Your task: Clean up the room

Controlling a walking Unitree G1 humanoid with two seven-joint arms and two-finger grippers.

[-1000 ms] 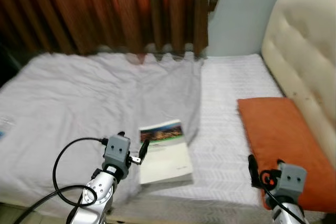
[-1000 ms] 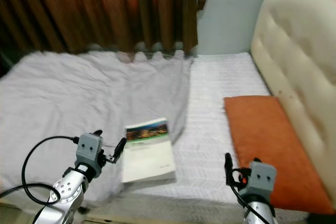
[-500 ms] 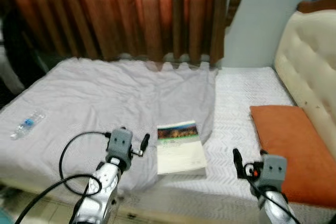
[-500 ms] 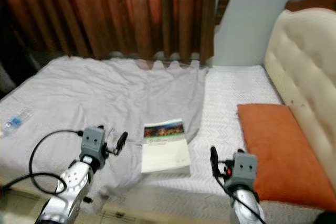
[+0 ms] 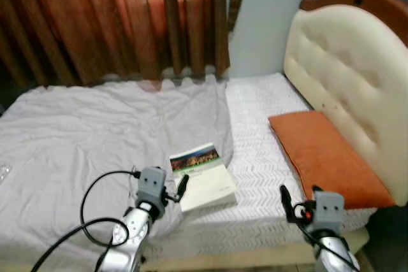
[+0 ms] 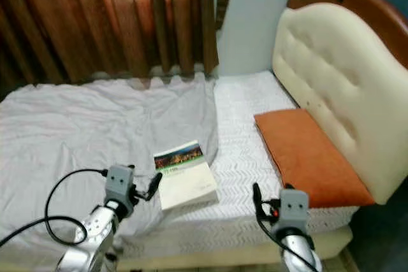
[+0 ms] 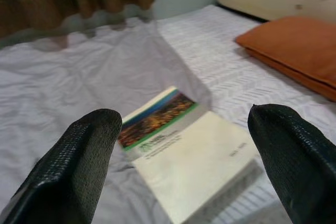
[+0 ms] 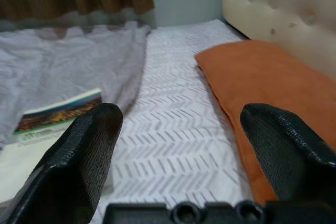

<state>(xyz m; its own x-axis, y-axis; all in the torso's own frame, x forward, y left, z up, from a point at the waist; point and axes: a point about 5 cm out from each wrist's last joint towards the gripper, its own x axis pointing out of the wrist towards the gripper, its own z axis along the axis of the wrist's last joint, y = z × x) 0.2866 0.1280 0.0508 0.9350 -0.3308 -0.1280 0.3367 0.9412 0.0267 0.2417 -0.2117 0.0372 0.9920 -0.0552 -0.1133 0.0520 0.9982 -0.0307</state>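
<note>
the bed (image 5: 268, 176) carries a loose grey sheet (image 5: 89, 132), an orange pillow (image 5: 319, 154) by the headboard (image 5: 347, 74) and, near the front edge, a book (image 5: 201, 176) half on the sheet. the left gripper (image 7: 184, 166) hangs just short of the book, jaws wide, and the right gripper (image 8: 173, 156) faces the pillow, jaws wide too. the flat book offers little to pinch, so the left jaws could bunch the sheet or push it off the bed edge.

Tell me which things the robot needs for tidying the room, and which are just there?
For the job:
book, lying on the bed
left gripper, open beside it
right gripper, open

Just there:
orange pillow
grey sheet
headboard
curtains
</note>
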